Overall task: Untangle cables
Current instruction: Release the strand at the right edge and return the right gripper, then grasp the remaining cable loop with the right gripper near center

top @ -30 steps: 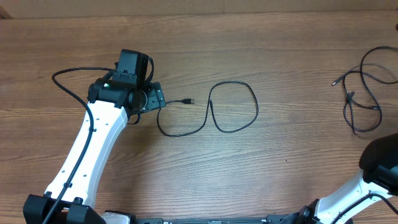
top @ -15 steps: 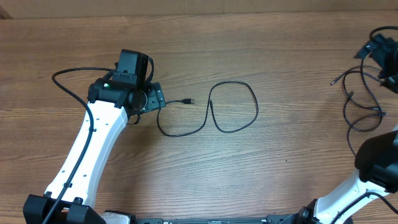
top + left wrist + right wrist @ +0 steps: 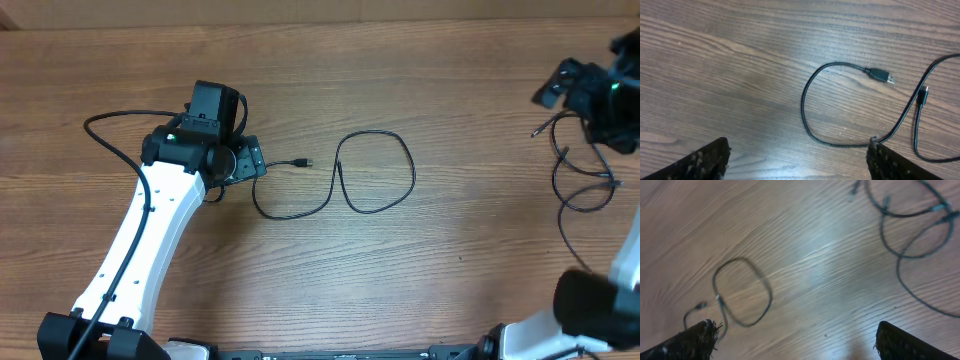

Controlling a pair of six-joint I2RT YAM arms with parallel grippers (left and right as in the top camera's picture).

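Note:
One thin black cable [image 3: 300,215] lies in the middle of the table in a loose figure-eight, with its USB plug [image 3: 304,161] pointing right. In the left wrist view the same plug [image 3: 880,76] and a small second plug [image 3: 923,95] show. My left gripper [image 3: 248,158] is open and empty just left of this cable, its fingers [image 3: 797,150] well above the wood. A tangle of several black cables [image 3: 557,180] lies at the far right. My right gripper [image 3: 552,88] hovers open and empty above the tangle's upper left, and its wrist view shows its fingers [image 3: 795,330], the tangle [image 3: 900,216] and the middle cable [image 3: 767,287].
The wooden table [image 3: 450,280] runs to a back edge at the top of the overhead view. The left arm's own thick black wire [image 3: 110,125] loops out to the left of its wrist. The right arm's base sits at the bottom right.
My right arm has swung in from the right edge and moved left over the tangled cables. The left arm and the middle cable have not moved.

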